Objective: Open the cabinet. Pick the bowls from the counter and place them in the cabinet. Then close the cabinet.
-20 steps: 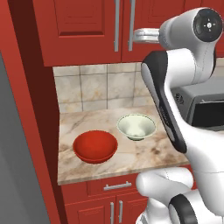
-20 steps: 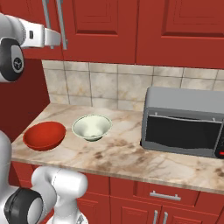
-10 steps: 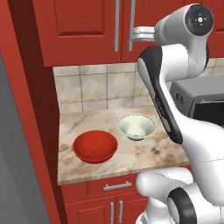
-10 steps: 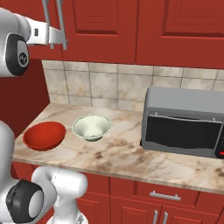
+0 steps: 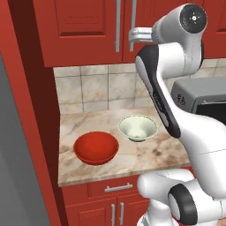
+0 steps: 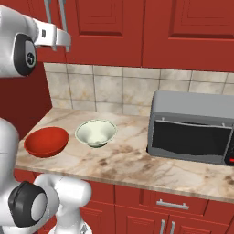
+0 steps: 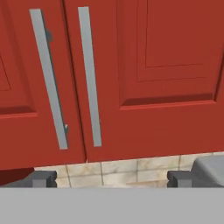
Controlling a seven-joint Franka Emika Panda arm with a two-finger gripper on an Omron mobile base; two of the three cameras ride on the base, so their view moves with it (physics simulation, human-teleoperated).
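A white robot arm raises its gripper (image 7: 112, 178) toward the closed red cabinet (image 5: 84, 26), jaws spread wide and holding nothing, the two long silver handles (image 7: 89, 74) just ahead in the hand view. The gripper sits low, near the bottom ends of the bars, so a close from here could clip the tip of a handle or slide off under it, leaving the door shut. The two bars stand close together, and a wide approach might straddle both or catch the wrong one, jamming the doors against each other. Below, the red bowl (image 5: 96, 148) and the pale bowl (image 5: 137, 127) wait side by side on the marble counter (image 6: 137, 161), the red one near the front edge, left of a grey microwave (image 6: 193, 128); a swinging elbow could knock them.
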